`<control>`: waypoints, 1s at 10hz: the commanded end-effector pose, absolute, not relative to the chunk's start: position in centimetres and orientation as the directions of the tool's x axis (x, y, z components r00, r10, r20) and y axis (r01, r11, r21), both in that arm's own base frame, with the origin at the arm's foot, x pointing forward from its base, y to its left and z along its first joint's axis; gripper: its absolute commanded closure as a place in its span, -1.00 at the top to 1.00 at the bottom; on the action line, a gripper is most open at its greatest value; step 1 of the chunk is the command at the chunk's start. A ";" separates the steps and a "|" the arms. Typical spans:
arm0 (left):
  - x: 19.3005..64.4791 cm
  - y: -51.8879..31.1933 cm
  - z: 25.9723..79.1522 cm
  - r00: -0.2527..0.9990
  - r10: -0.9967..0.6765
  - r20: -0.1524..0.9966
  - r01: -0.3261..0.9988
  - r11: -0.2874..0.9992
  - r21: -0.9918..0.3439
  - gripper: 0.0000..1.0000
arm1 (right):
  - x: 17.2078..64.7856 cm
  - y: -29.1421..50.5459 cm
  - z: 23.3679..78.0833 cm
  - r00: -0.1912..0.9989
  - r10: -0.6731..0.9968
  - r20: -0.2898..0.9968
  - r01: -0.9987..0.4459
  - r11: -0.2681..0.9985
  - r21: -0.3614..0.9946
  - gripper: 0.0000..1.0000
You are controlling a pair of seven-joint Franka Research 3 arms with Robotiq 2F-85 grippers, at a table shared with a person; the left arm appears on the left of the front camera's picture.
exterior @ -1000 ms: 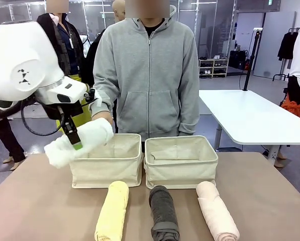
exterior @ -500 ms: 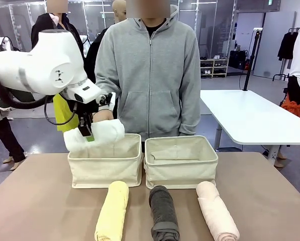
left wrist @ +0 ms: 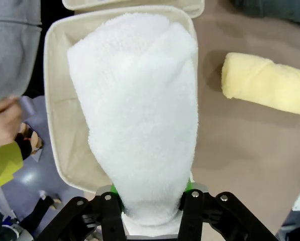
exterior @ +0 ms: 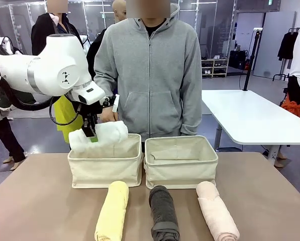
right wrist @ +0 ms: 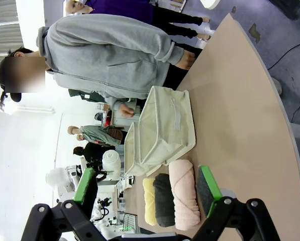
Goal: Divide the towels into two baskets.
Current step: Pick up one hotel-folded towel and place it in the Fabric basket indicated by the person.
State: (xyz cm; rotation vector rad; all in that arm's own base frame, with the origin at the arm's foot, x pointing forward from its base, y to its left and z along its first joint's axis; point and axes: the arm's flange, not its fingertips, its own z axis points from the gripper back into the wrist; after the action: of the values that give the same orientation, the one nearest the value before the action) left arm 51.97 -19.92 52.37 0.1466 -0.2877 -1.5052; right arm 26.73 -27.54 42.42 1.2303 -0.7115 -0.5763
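Because release needs to come from above, left gripper point(exterior: 92, 136) is pinching white towel point(exterior: 107, 134), holding it over left basket point(exterior: 104, 169); right gripper point(right wrist: 146, 188) is hovering, fingers spread wide.

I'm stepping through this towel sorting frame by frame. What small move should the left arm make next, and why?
Probably lower a little further before opening. The left hand is shut on the white towel, which hangs over the opening of the left basket with its bulk above the rim; a drop from here might catch the rim.
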 end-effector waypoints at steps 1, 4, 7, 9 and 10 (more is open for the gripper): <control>53.2 -19.7 51.4 -0.088 -0.987 0.133 0.927 -0.032 0.375 -0.06 | 26.6 -27.5 42.6 0.651 -0.737 0.182 -0.002 0.238 0.971 1.00; 59.2 -20.7 46.8 -0.155 -0.985 0.073 0.933 -0.122 0.337 -0.06 | 26.6 -27.5 42.6 0.651 -0.737 0.182 -0.002 0.238 0.971 1.00; 61.4 -20.8 43.0 -0.183 -0.981 0.063 0.934 -0.154 0.322 -0.06 | 26.6 -27.5 42.6 0.651 -0.737 0.182 -0.002 0.238 0.971 1.00; 63.0 -21.4 40.8 -0.166 -0.986 0.013 0.939 -0.154 0.309 0.09 | 26.6 -27.5 42.6 0.651 -0.737 0.182 -0.002 0.238 0.971 1.00; 63.6 -21.9 40.2 -0.163 -0.987 0.004 0.943 -0.154 0.294 0.48 | 26.6 -27.5 42.6 0.651 -0.737 0.182 -0.002 0.238 0.971 1.00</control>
State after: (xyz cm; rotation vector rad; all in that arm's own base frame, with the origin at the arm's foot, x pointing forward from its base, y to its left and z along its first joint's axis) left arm 62.54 -21.46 39.97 0.1881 -0.2772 -1.7244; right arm 26.74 -27.53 42.41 1.2301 -0.7112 -0.5763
